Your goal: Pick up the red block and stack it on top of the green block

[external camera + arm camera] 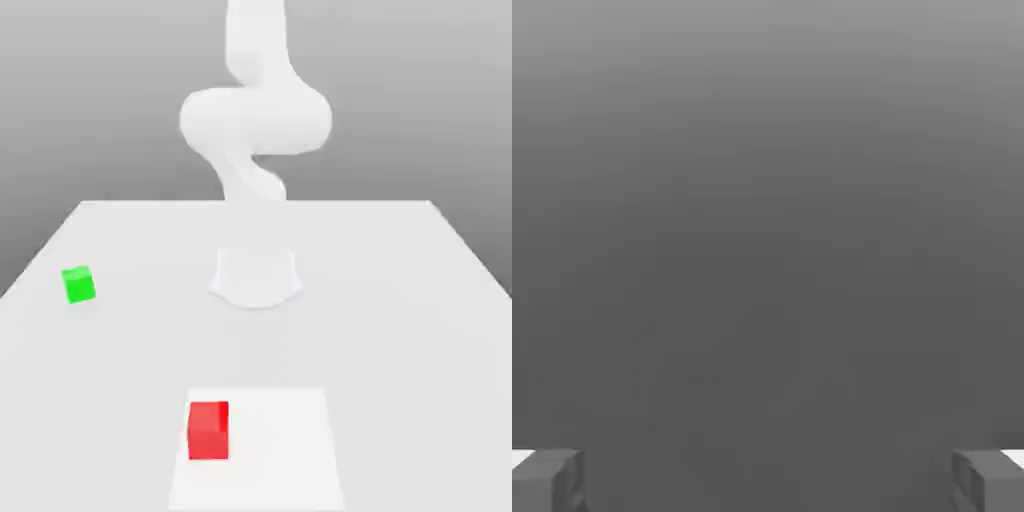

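I see my arm (255,130) in the exterior view as one white body that rises from a round white base (256,278). Above the base a narrow link goes up and turns into a thick rounded elbow part, and from there another link goes straight up and leaves the picture at the top edge. The arm stands in the middle of the view, not leaning to either side.

In the hand view I see the pincer (768,480) with its two grey fingertips (548,480) at the opposite lower corners. The jaws stand far apart, fully spread, and nothing is between them.
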### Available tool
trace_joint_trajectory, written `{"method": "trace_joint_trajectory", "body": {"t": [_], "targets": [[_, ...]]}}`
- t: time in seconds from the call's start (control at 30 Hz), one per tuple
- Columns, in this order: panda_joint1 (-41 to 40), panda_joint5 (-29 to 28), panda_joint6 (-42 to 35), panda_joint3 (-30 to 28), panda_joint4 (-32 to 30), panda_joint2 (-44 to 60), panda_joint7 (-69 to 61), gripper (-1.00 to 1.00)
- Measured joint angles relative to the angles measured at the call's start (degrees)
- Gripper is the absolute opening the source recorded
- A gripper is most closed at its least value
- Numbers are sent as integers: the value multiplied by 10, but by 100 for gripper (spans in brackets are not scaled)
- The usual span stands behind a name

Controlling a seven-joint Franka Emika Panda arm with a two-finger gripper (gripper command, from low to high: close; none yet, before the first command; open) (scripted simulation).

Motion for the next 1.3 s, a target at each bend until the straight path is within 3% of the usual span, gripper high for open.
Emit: {"method": "trace_joint_trajectory", "body": {"t": [0.67,0.87,0.9,1.13,1.3], "targets": [[-20,11,224,-52,-192,420,-94,0],[-36,41,322,-31,-188,544,-121,0],[-40,45,337,-26,-186,562,-124,-100],[-41,45,339,-25,-185,565,-124,-100],[-34,18,263,-38,-199,475,-104,-100]]}}
